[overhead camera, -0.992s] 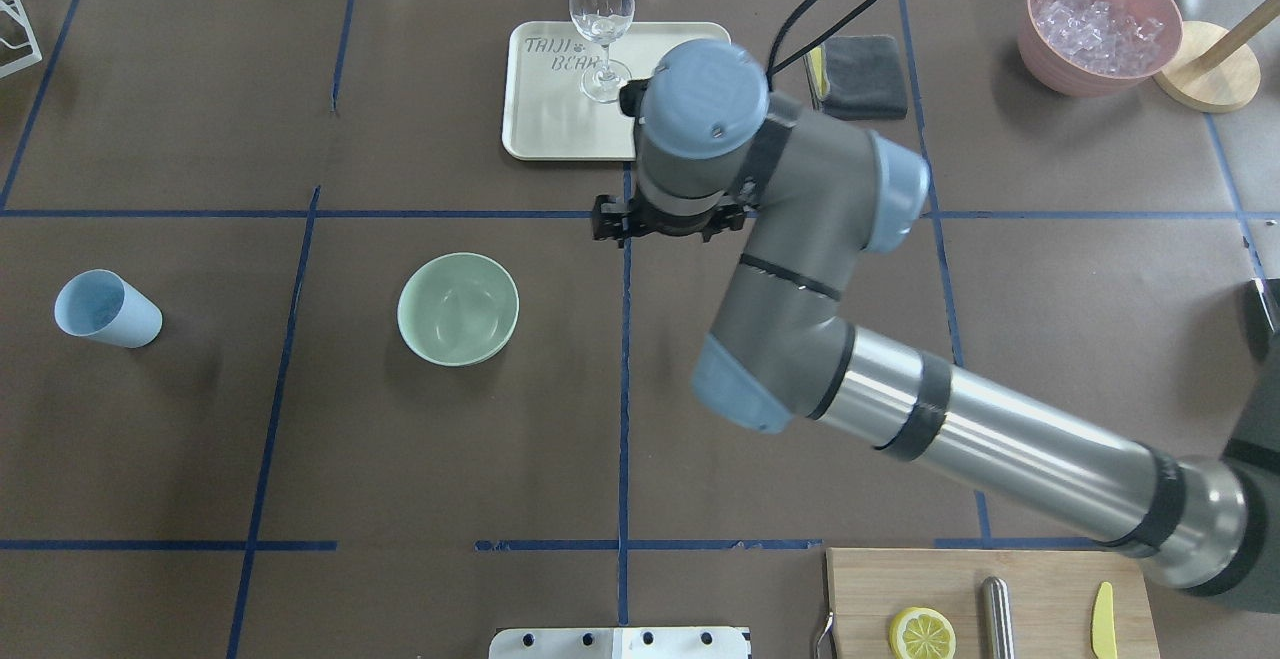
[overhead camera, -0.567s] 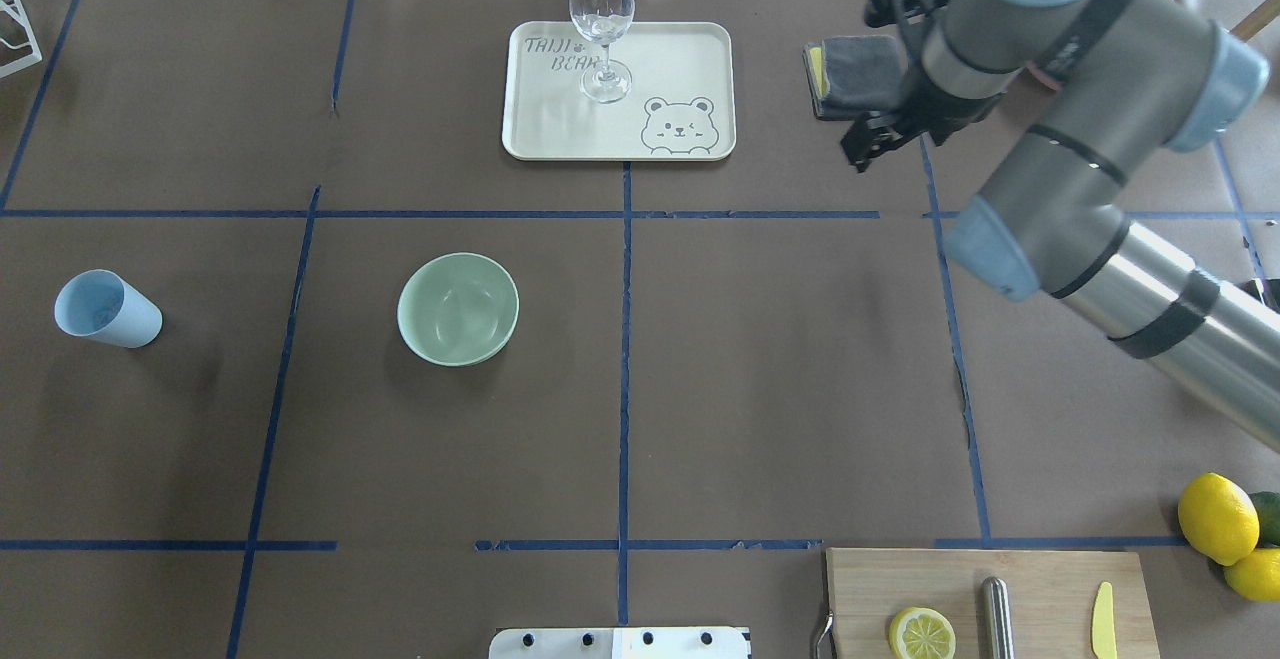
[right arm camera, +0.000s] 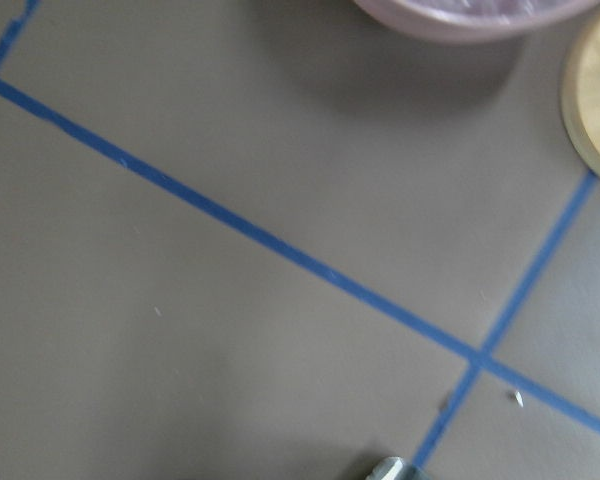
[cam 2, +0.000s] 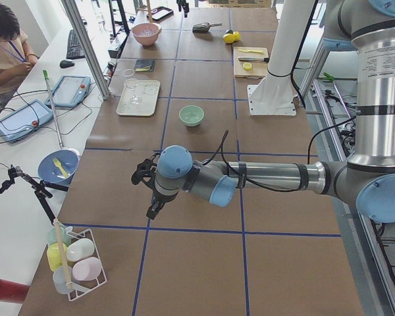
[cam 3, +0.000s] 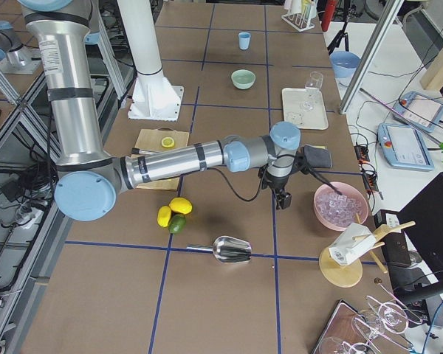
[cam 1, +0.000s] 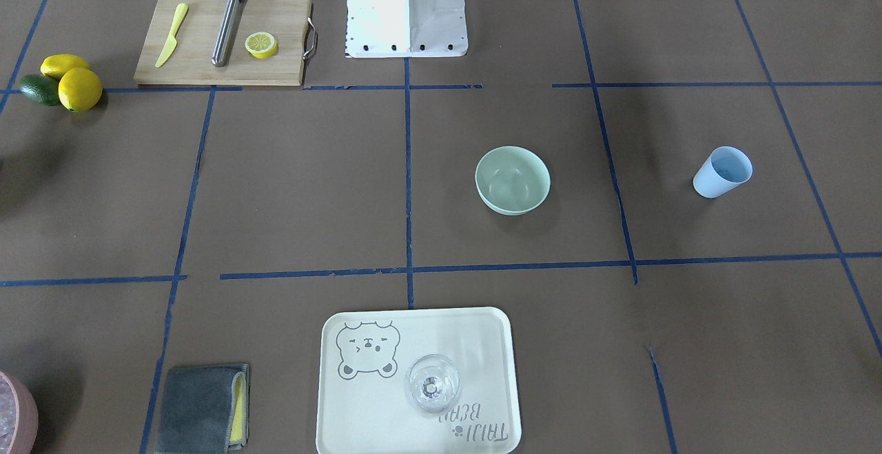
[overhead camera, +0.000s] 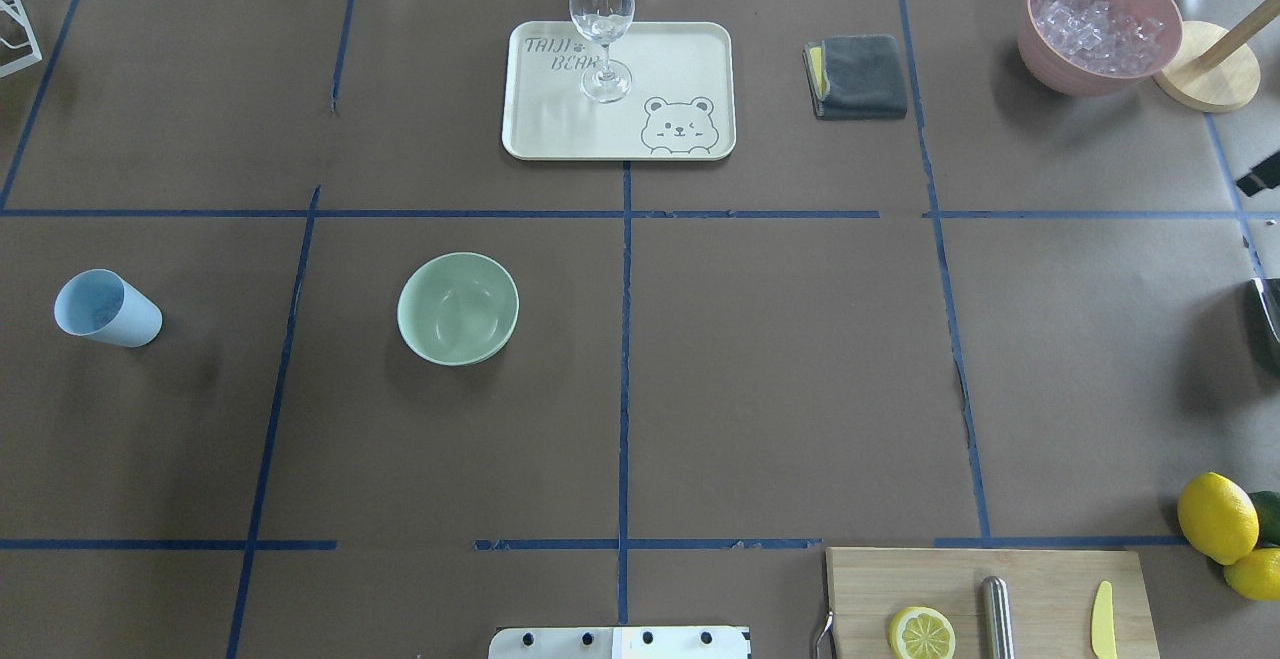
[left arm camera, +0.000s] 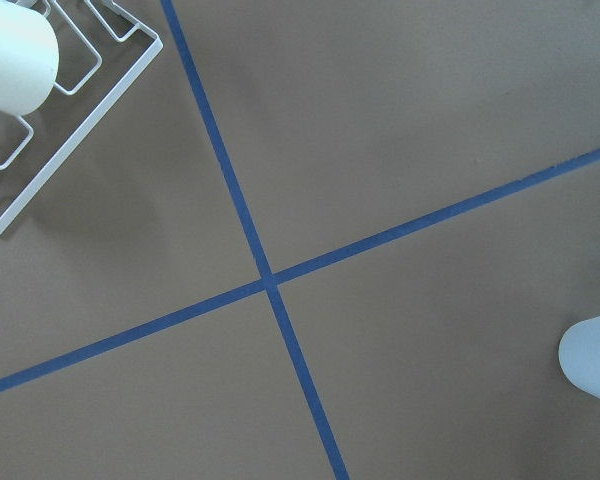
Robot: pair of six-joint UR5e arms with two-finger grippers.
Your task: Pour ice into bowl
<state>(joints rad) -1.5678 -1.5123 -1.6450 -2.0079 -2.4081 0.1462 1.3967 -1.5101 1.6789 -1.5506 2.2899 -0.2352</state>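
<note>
The mint-green bowl [overhead camera: 458, 309] stands empty left of the table's middle; it also shows in the front view [cam 1: 513, 180]. A light blue cup [overhead camera: 105, 309] stands far to its left and shows at the right edge of the left wrist view [left arm camera: 592, 357]. The ice is in the pink container, no clear cubes show in the cup. My left gripper [cam 2: 151, 197] hangs above the table's left end near the cup. My right gripper [cam 3: 283, 199] hangs beside the pink container [cam 3: 341, 206]. Both show only in side views, and both are open.
A cream tray [overhead camera: 690, 49] with a wine glass [overhead camera: 601, 24] and a grey cloth [overhead camera: 858, 76] lie at the back. The pink container of crushed ice [overhead camera: 1098, 24] is back right. A cutting board [overhead camera: 1040, 579], lemons [overhead camera: 1215, 517] and a metal scoop [cam 3: 229, 249] lie near the right end.
My right arm has swung from over the table's middle to the right and out of the overhead view. The bowl and the cup have not moved.
</note>
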